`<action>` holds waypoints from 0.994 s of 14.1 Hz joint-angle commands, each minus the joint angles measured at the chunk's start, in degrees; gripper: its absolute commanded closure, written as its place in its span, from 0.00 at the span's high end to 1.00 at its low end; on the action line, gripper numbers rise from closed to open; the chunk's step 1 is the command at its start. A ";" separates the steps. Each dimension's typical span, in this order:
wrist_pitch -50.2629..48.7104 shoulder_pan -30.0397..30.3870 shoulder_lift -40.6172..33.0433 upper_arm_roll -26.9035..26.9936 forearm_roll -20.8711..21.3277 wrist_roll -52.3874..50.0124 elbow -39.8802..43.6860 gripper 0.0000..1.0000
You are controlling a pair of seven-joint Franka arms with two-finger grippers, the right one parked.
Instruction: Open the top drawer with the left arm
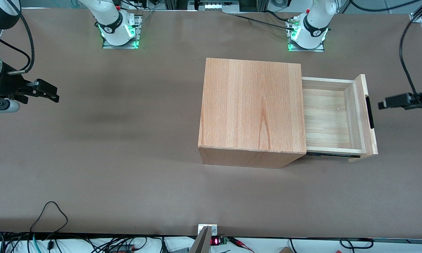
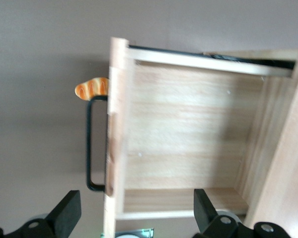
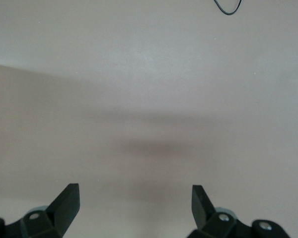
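Observation:
The top drawer [image 1: 328, 117] stands pulled well out of the wooden cabinet [image 1: 253, 109], toward the working arm's end of the table, and its pale tray is bare inside. Its thick front panel carries a slim black bar handle [image 1: 370, 112]. The left arm's gripper [image 1: 384, 104] hovers in front of the drawer front, a short gap away from the handle and touching nothing. In the left wrist view the drawer [image 2: 188, 144] and handle [image 2: 89, 144] lie below the gripper [image 2: 135, 212], whose black fingers [image 2: 67, 213] are spread wide and open.
A small orange striped object [image 2: 92, 88] shows beside one end of the handle in the wrist view only. The brown table [image 1: 126, 158] surrounds the cabinet. The left arm's base [image 1: 311, 31] is bolted down farther from the front camera than the cabinet.

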 commanded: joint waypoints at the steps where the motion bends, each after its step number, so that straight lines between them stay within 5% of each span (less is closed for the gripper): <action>1: -1.11 -2.40 -1.64 0.11 1.95 -1.22 -0.46 1.00; 4: -3.21 -3.64 -1.99 -0.15 2.56 -2.44 -0.55 1.00; 7: 0.28 -6.18 -8.03 0.20 8.52 -3.85 -7.54 1.00; 14: 10.64 -3.82 -12.35 -0.51 5.99 -1.05 -15.38 1.00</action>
